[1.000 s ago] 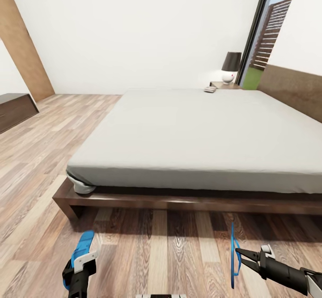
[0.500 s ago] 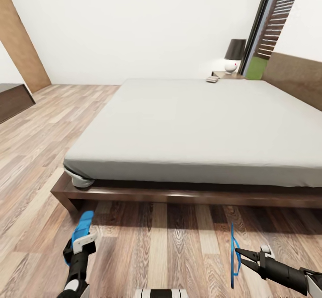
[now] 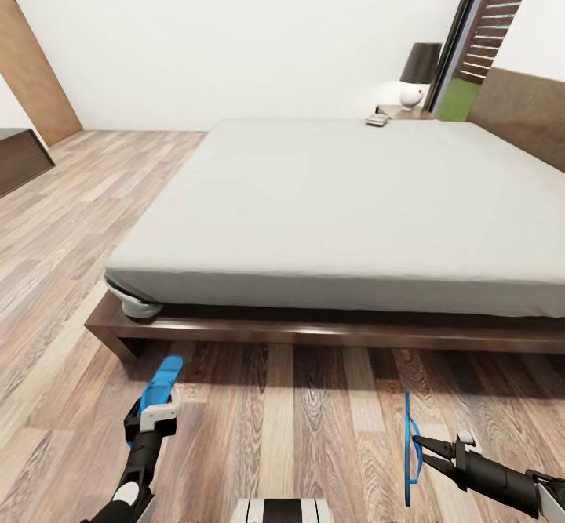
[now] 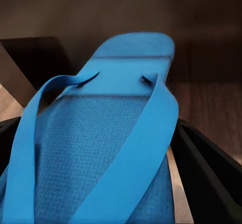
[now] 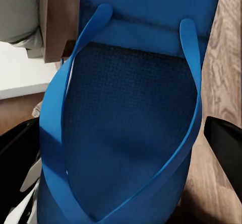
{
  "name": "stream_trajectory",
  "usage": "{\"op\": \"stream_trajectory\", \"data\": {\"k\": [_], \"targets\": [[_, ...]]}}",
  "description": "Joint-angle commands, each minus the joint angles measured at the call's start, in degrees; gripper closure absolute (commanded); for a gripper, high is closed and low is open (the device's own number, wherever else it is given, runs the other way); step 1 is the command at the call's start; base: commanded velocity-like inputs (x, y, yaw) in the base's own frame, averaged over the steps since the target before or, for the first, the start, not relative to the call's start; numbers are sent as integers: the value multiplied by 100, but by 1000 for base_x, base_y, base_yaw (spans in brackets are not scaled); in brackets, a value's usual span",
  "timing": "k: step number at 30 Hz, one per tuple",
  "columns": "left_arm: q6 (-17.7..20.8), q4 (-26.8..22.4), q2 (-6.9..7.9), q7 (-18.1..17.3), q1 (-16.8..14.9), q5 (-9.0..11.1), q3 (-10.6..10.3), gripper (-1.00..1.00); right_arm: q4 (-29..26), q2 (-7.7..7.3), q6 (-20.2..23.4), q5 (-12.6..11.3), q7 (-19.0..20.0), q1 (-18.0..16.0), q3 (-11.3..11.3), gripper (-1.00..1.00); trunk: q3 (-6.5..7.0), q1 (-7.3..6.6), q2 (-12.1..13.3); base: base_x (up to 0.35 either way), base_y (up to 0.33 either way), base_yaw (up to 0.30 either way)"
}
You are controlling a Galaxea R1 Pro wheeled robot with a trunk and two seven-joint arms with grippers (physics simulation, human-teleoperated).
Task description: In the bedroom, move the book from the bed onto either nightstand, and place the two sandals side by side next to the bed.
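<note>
The left gripper (image 3: 154,421), at seven o'clock in the head view, was clamped on one blue sandal (image 3: 161,384). That sandal lay roughly flat in the grip and pointed toward the corner of the bed (image 3: 329,201). In the left wrist view the sandal (image 4: 101,133) sat between two dark fingers (image 4: 206,173), its straps facing the camera.

The right gripper (image 3: 421,446), at five o'clock, pinched the second sandal (image 3: 408,448), which stood on edge and showed as a thin blue line above the wood floor (image 3: 306,429). In the right wrist view that sandal (image 5: 131,113) was seen flat-on, straps up, with dark fingers (image 5: 224,138) at either side.

The bed spread across the middle of the head view, a pale grey mattress on a low dark brown frame. The book (image 3: 377,120) lay at one o'clock, at the far edge of the mattress. Just beyond it stood the nightstand (image 3: 400,111) with a lamp (image 3: 416,76) on top. A dark cabinet (image 3: 20,158) sat at nine o'clock by the wall.

Compared with a second earlier, the whole view had shifted, with the bed higher and closer in frame, so the camera had moved. The left gripper had reached further forward with its sandal toward the bed frame. The right gripper and its sandal held the same spot in the view.
</note>
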Motion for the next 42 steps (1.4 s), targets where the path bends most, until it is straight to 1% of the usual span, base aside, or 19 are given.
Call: {"op": "stream_trajectory", "data": {"k": [1,14,16,18,21,26,38,42], "targets": [[-11,3,9,60,-4,-7,-48,100,1,0,58,-15,10,-2,-12,100,-27,1,-3,0,0,0],[-11,21,13,78,-4,-6,-29,100,-61,-21,62,-18,34,-2,-19,100,-315,35,-21,0,0,0],[-11,22,12,79,-4,-6,-29,100,-243,-71,123,-21,151,-2,-20,100,-359,40,-23,0,0,0],[-11,22,10,81,-4,-6,-29,100,-389,-197,308,-25,352,-2,-16,100,-403,45,-26,0,0,0],[-11,22,5,87,-4,-6,-29,100,-479,-298,538,-24,657,-2,-20,100,-470,53,-30,0,0,0],[-11,22,3,90,-4,-6,-29,100,-493,-322,596,-24,742,-2,-15,100,-581,66,-37,0,0,0],[-11,22,3,97,-4,5,-20,100,-494,-325,603,-24,750,-2,-12,100,-846,97,-53,0,0,0],[-21,22,3,103,-4,40,0,100,-494,-324,603,-24,753,-2,-12,100,-935,107,-58,0,0,0]]}}
